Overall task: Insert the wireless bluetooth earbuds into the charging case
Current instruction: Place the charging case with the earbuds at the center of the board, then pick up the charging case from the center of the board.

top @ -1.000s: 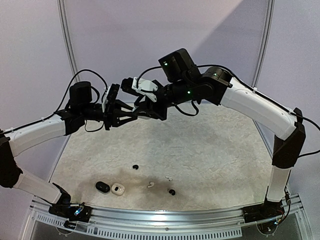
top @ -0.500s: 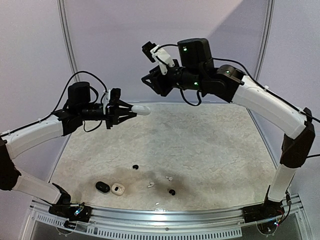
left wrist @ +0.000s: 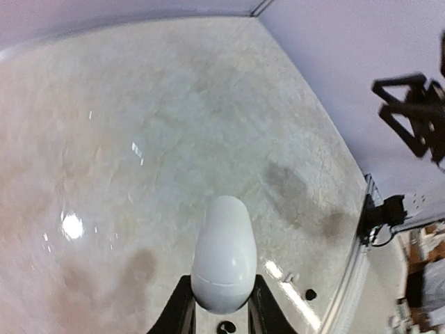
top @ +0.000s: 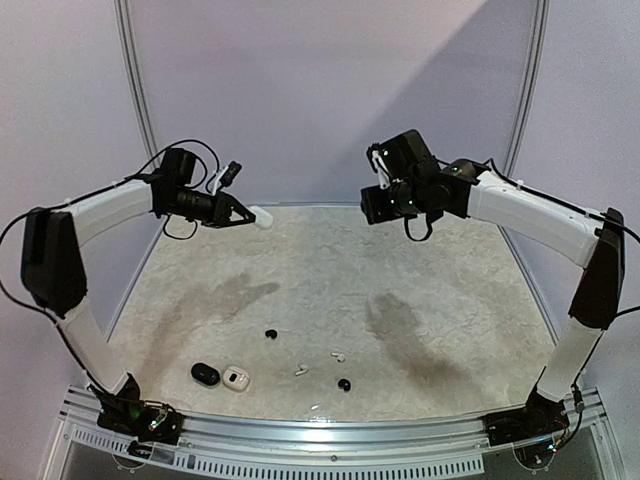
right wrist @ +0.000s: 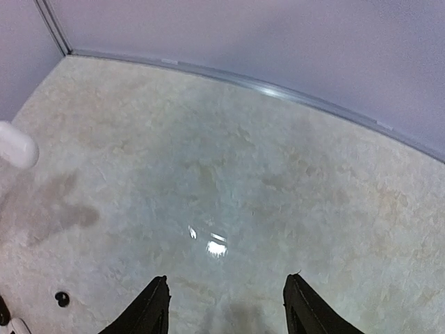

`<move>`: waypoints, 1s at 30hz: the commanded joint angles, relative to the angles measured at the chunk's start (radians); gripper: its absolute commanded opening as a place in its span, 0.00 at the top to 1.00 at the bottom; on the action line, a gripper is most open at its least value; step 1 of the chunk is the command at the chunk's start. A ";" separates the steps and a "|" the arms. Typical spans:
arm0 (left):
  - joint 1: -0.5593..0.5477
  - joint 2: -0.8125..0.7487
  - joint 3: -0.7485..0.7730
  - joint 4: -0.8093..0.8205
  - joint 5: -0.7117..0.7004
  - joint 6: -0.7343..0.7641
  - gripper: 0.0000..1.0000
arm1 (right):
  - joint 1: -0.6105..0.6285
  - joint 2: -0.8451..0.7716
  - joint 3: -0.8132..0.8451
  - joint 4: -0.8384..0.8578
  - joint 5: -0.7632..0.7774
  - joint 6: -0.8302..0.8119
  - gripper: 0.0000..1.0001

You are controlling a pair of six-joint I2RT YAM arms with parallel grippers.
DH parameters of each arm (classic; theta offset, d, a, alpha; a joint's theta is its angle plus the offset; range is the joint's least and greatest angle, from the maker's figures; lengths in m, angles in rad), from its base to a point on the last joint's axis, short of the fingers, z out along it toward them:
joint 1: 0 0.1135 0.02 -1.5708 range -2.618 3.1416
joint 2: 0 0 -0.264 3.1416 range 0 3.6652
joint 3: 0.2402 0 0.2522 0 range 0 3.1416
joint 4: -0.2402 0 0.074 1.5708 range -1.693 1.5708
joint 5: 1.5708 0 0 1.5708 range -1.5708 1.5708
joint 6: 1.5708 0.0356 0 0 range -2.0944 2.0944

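The left pincer (left wrist: 221,312) is clamped on a shut white case (left wrist: 222,261). The case is gripped at its near end between the two black fingers (left wrist: 179,313), and its rounded far end sticks out past them. It is held in the air, high above the far left part of the table (top: 450,300). The right pincer (right wrist: 229,306) is seen with its jaws apart and nothing between them. It touches nothing and is also raised, over the far right part of the table, well apart from the left pincer.

Far below both pincers, near the front edge of the table and touched by neither, the small pieces are lying loose. A black earbud (top: 271,333) is placed nearest to the middle of the table. A second black earbud (top: 344,384) is found further right and closer to the front edge. Between these two, a white earbud (top: 338,355) and another white earbud (top: 300,370) are lying apart from each other. To the left of them, a black case (top: 205,374) and a second white case (top: 236,378) are set just beside each other on the table.
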 commanded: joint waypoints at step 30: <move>0.218 -0.112 -0.149 -0.300 -0.145 0.140 0.01 | 0.151 -0.043 -0.109 -0.057 -0.108 0.030 0.18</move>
